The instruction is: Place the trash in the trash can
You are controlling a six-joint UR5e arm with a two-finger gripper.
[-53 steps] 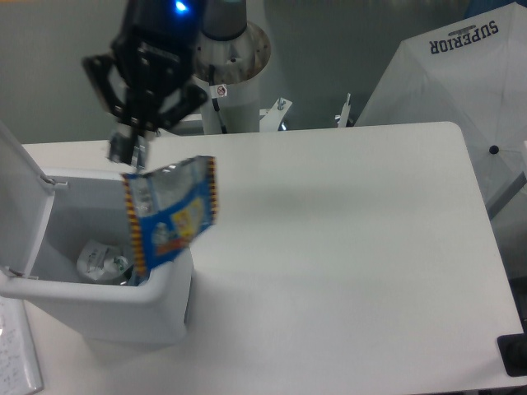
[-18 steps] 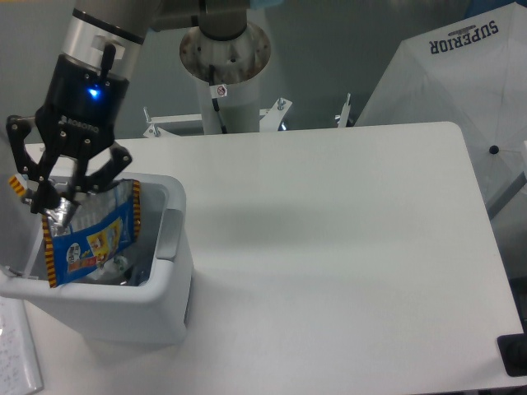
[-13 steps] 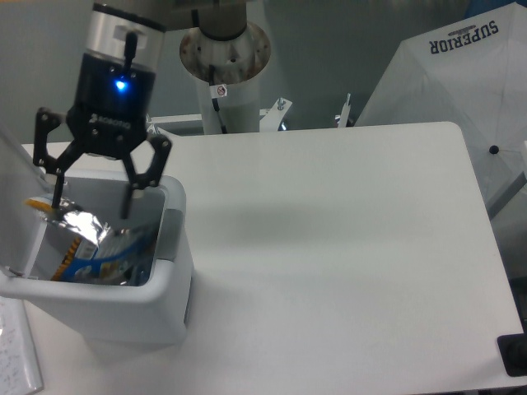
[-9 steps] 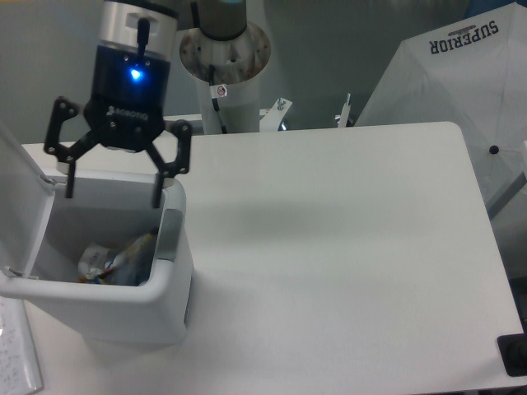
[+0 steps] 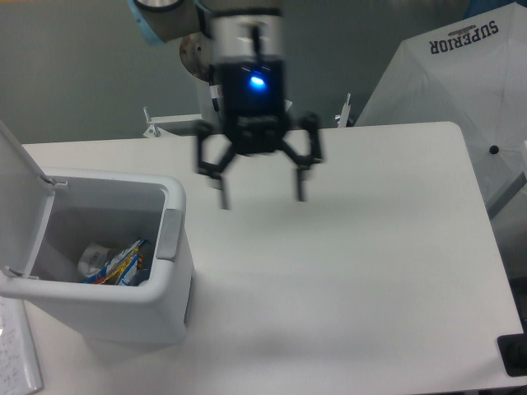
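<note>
The white trash can [image 5: 169, 296] stands at the table's front left with its lid [image 5: 16, 193] swung open to the left and a grey latch tab [image 5: 169, 234] on its right wall. Inside it lie the blue snack wrapper [image 5: 123, 262] and, beside it, the crushed clear bottle [image 5: 92, 257], partly hidden by the wrapper. My gripper [image 5: 262, 197] is open and empty, hovering above the table's middle back, well to the right of the can; it looks motion-blurred.
The arm's white base column [image 5: 230, 90] stands behind the table's back edge. A white open umbrella marked SUPERIOR [image 5: 445, 82] is at the right. A sheet of paper [image 5: 16, 354] lies at the front left corner.
The gripper let go of the wrapper over the can, and it fell inside. The open gripper then sank and swung right, away from the can to above the table's middle.
</note>
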